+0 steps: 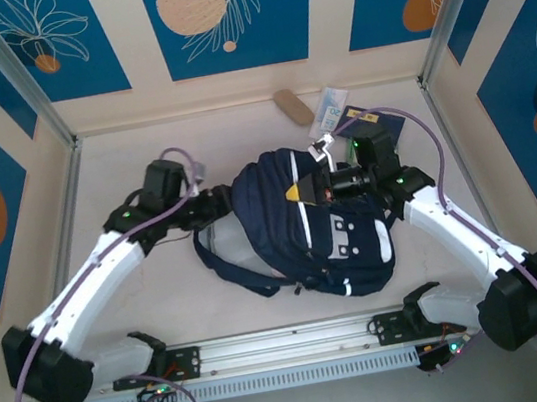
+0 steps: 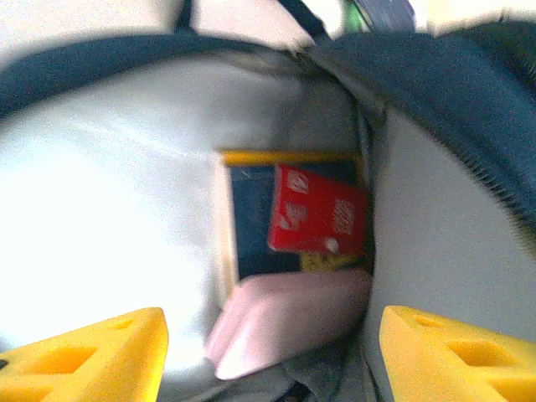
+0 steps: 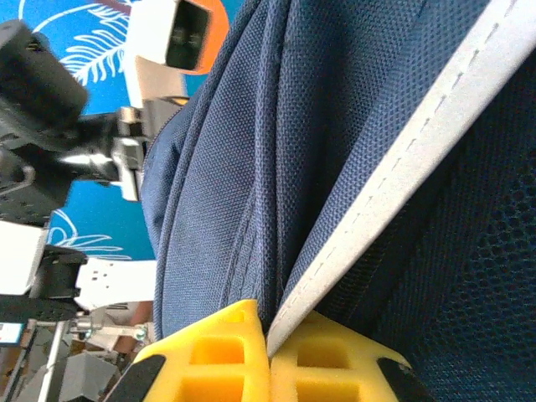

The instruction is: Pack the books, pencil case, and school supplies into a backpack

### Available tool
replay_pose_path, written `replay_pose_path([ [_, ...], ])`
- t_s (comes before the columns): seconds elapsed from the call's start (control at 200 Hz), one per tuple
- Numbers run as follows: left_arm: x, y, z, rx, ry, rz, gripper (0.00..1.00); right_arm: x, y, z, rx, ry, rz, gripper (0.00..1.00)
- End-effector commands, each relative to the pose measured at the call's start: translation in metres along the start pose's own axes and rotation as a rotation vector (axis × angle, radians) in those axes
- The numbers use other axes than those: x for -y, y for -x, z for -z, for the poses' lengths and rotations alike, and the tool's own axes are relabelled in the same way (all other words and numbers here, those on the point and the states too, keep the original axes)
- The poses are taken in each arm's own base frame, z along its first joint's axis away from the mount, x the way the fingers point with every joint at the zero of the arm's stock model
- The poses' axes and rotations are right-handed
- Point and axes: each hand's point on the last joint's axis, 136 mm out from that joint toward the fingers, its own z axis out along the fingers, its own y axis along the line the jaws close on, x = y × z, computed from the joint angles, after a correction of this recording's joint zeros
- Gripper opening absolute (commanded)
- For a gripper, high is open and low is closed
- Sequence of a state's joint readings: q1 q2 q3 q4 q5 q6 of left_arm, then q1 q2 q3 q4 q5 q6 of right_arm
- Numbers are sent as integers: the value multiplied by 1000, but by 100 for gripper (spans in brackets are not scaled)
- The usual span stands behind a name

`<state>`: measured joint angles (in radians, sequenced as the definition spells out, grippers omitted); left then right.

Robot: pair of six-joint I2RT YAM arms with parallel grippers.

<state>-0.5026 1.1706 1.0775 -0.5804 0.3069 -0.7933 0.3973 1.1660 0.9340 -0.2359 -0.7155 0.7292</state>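
Observation:
The navy backpack (image 1: 340,241) lies mid-table with its mouth toward the left. My left gripper (image 2: 272,360) is open at that mouth (image 1: 221,204), yellow fingers (image 2: 84,356) wide apart. Between them, touching neither, the pale pink pencil case (image 2: 289,318) lies inside against the grey lining. Deeper in are books: a navy one with a yellow edge (image 2: 249,222) and a small red one (image 2: 320,209) on top. My right gripper (image 3: 270,343) is shut on the backpack's fabric at a white stripe (image 3: 394,176), near the top of the bag (image 1: 296,193). The school supplies packet (image 1: 332,107) lies behind the bag.
A tan oblong object (image 1: 293,106) rests at the back near the wall. A dark navy book (image 1: 386,125) lies partly under my right arm. Metal frame posts (image 1: 40,104) stand at both back corners, and a rail (image 1: 290,344) runs along the near edge.

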Motion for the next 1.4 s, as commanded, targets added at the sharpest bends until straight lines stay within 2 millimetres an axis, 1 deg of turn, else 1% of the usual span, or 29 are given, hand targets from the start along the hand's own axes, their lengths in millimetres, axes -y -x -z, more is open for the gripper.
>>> replay_pose_path([
  [0.0, -33, 10, 28, 114, 168, 43, 68, -2, -15, -15, -81, -36, 74, 15],
  [0.035, -33, 14, 32, 131, 176, 38, 68, 3, -19, -21, -108, -75, 80, 34],
  [0.07, -31, 17, 35, 139, 182, 30, 68, 7, -21, -25, -123, -119, 93, 45],
  [0.095, -29, 19, 36, 142, 184, 26, 68, 10, -22, -27, -128, -149, 105, 49],
  [0.14, -27, 21, 37, 142, 185, 19, 68, 14, -20, -28, -119, -190, 131, 53],
  [0.21, -23, 24, 37, 141, 179, 12, 68, 19, -11, -23, -68, -249, 156, 59],
  [0.275, -22, 24, 37, 139, 178, 6, 68, 27, -1, -14, -17, -325, 175, 61],
  [0.415, -23, 21, 34, 121, 174, 0, 68, 45, 23, 8, 86, -507, 178, 57],
  [0.495, -20, 17, 28, 97, 142, 8, 68, 64, 40, 25, 138, -643, 81, 54],
  [0.54, -18, 13, 23, 77, 119, 12, 68, 72, 47, 26, 124, -682, 49, 54],
  [0.625, -13, 7, 17, 40, 82, 4, 68, 89, 59, 23, 86, -793, 57, 55],
  [0.68, -11, 3, 14, 22, 65, -3, 68, 105, 69, 24, 86, -870, 65, 56],
  [0.76, -9, -2, 12, -3, 56, -9, 68, 130, 88, 39, 131, -992, 30, 58],
  [0.825, -10, -4, 12, -14, 55, -12, 68, 146, 104, 53, 177, -1039, -33, 59],
  [0.895, -10, -6, 13, -16, 52, -21, 68, 158, 122, 64, 225, -1070, -98, 59],
  [0.975, -10, -8, 13, -17, 45, -35, 68, 172, 140, 69, 254, -1105, -150, 61],
  [1.01, -11, -9, 12, -21, 43, -38, 68, 178, 149, 69, 258, -1118, -162, 62],
  [1.065, -11, -11, 11, -30, 41, -41, 68, 194, 160, 69, 253, -1164, -165, 71],
  [1.09, -11, -12, 10, -36, 39, -41, 68, 199, 168, 72, 253, -1196, -147, 72],
  [1.185, -10, -15, 9, -57, 30, -47, 68, 226, 199, 72, 215, -1314, -37, 83],
  [1.27, -10, -18, 11, -70, 30, -51, 68, 245, 222, 66, 214, -1271, -29, 92],
  [1.335, -10, -21, 12, -82, 28, -50, 68, 256, 242, 59, 207, -1247, -11, 98],
  [1.395, -11, -24, 13, -91, 31, -47, 68, 262, 261, 50, 232, -1201, 6, 99],
])
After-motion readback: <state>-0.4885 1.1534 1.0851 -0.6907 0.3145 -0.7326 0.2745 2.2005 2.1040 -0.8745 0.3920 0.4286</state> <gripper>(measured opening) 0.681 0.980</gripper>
